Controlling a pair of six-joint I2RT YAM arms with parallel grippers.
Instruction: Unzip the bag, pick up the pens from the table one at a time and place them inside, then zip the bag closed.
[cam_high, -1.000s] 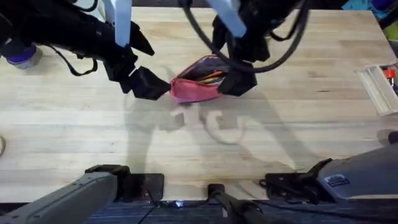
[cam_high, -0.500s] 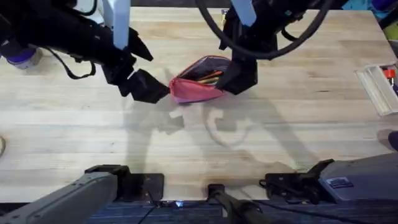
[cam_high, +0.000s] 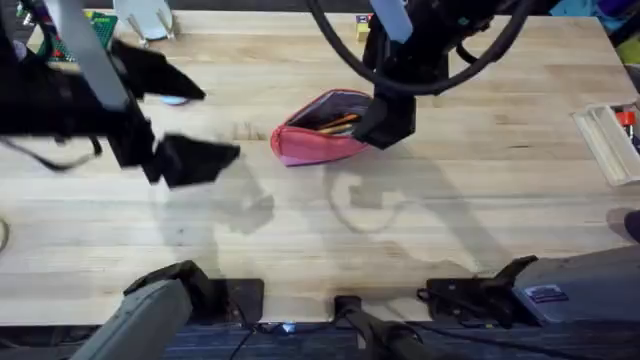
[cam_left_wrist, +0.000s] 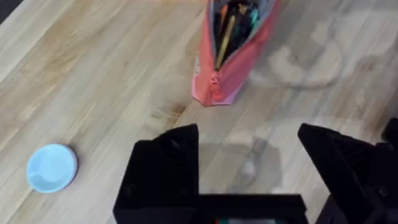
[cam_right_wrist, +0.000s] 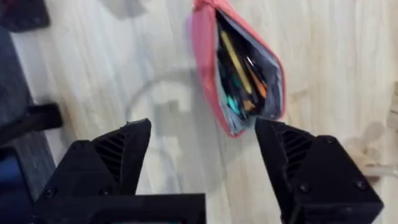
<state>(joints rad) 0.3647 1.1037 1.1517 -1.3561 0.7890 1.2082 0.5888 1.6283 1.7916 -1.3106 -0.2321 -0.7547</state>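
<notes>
The pink bag (cam_high: 312, 135) lies on the table (cam_high: 300, 240) with its zipper open; several pens and pencils (cam_right_wrist: 241, 70), dark and coloured, show in its mouth. My right gripper (cam_high: 386, 122) hovers at the bag's right end. In the right wrist view this gripper (cam_right_wrist: 202, 155) is open, and the bag lies on the table beyond the fingertips, with nothing between the fingers. My left gripper (cam_high: 205, 160) is off to the left of the bag, well apart from it. It is open and holds nothing (cam_left_wrist: 249, 158), with the bag (cam_left_wrist: 231, 59) ahead of it.
A pale blue round lid (cam_left_wrist: 51, 168) lies on the wood near the left gripper. A clear plastic box (cam_high: 608, 140) rests at the table's right edge. Small items (cam_high: 150, 18) lie along the far edge. Bare wood (cam_high: 330, 240) stretches in front of the bag.
The left arm has pulled away from the bag's left end, moving left and slightly nearer. The right gripper and the bag have hardly moved.
</notes>
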